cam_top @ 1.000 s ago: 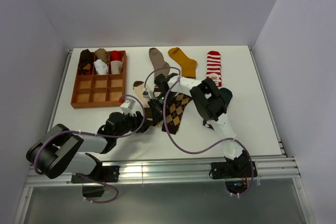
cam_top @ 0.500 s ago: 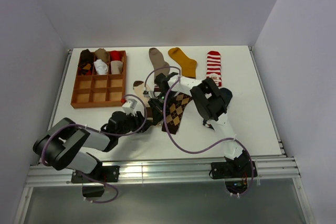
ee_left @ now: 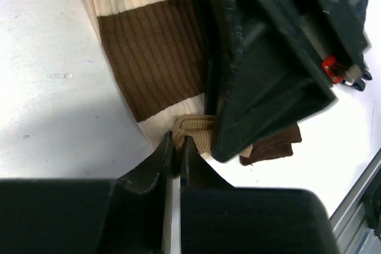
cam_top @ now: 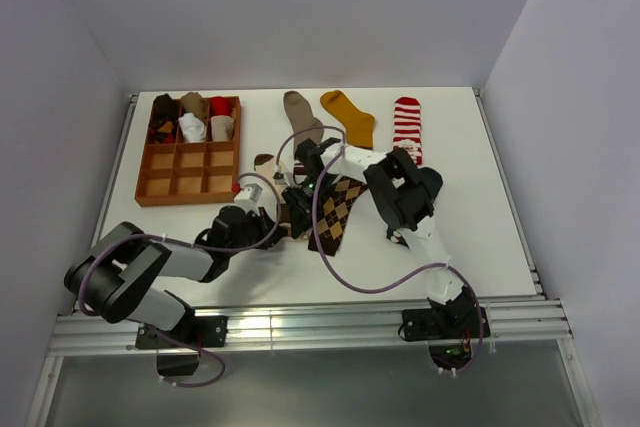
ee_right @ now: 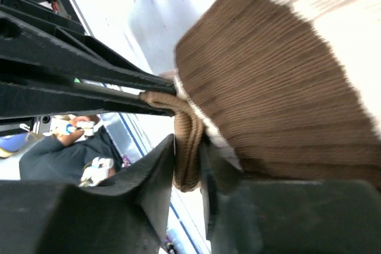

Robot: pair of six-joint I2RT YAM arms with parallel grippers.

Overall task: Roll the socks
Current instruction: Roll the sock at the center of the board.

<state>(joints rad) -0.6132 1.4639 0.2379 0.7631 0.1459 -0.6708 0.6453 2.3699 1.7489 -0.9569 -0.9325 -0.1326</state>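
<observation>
The cream-and-brown sock point(ee_left: 149, 57) lies mid-surface point(cam_top: 480, 227), beside the argyle sock point(cam_top: 338, 209). The left hand point(ee_left: 177, 150), nearly closed, pinches its cuff edge. The right hand point(ee_right: 187, 147), barely parted, clasps the rolled cuff.

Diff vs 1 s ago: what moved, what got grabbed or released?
Left gripper slid right to the cuff of the cream-and-brown sock and closed, apparently pinching it. Right gripper stayed clamped on the same cuff. The argyle sock and wooden tray did not move.
</observation>
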